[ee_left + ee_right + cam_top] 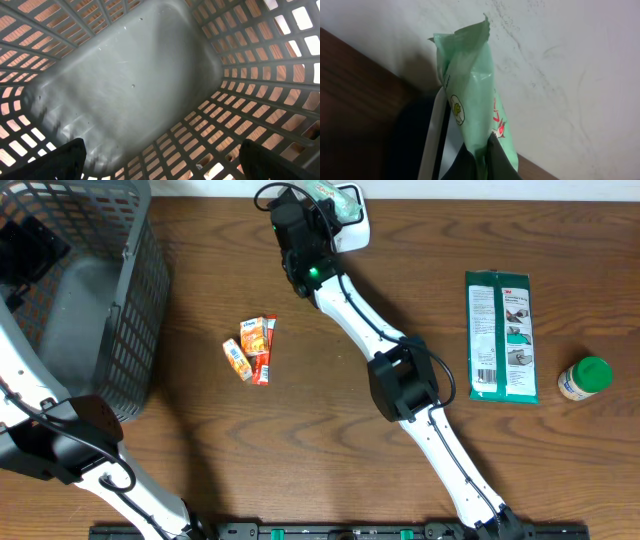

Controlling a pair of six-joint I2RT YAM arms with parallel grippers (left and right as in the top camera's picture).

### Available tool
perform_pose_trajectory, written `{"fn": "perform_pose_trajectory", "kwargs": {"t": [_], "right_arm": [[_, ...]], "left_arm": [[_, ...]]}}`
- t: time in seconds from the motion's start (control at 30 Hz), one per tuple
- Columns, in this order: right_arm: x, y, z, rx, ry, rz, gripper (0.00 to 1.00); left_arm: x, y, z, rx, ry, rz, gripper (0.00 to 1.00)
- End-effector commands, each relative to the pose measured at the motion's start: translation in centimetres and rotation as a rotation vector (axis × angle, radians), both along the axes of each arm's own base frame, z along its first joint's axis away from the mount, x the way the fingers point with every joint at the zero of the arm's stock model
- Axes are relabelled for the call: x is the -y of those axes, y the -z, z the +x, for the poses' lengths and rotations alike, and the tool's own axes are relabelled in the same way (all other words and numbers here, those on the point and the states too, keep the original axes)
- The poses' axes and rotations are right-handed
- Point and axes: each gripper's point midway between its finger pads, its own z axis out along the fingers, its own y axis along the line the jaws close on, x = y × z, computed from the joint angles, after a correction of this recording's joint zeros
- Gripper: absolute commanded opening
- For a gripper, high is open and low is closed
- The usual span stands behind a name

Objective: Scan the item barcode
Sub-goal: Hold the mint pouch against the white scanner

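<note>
My right gripper [482, 150] is shut on the lower end of a light green packet [470, 85] with a torn-looking top edge, and holds it upright near the white wall. In the overhead view this packet [337, 200] hangs over a white scanner [356, 232] at the table's back edge, with the right gripper [318, 222] just left of it. No barcode shows on this packet in any view. My left gripper [160, 167] stands open and holds nothing. Its dark fingers [64, 161] are spread wide inside the grey basket [130, 85].
The grey mesh basket [135, 280] fills the table's left end. Small orange snack packets [252, 348] lie in the middle. A dark green flat pack [502, 335] and a green-lidded jar [585, 377] lie at the right.
</note>
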Motion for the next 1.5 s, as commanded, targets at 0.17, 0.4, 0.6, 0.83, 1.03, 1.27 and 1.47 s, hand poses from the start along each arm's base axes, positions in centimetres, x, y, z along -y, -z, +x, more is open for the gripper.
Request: {"fn": "perform_pose_trajectory", "kwargs": {"t": [0.17,0.4,0.6,0.83,1.03,1.27,1.47], "right_arm": [[-1.3,-1.3,-0.1,0.097,0.003,0.077,0.01],[-1.3,-8.5,0.2,0.312,-0.011,-0.067,0.01],[-2.3,-7.2,1.9,0.277,-0.155,-0.036,0.01],[1.8,-1.6,2.9,0.14,-0.03,0.205,0.01],[2.5,0.0,2.6,0.087,0.005,0.215,0.01],[1.5,-1.0,2.4,0.12,-0.008,0.234,0.01],[1.1,-3.8,2.2,0.161,-0.016,0.259,0.01]], "left_arm": [[0.3,-1.4,-0.2,0.035,0.003,0.011,0.98],[0.3,-1.4,-0.2,0.035,0.003,0.011,0.98],[0.3,-1.4,-0.2,0.035,0.003,0.011,0.98],[0.3,-1.4,-0.2,0.035,0.003,0.011,0.98],[0.3,-1.4,-0.2,0.035,0.003,0.011,0.98],[0.3,-1.4,-0.2,0.035,0.003,0.011,0.98],[0.3,-1.4,-0.2,0.035,0.003,0.011,0.98]]}}
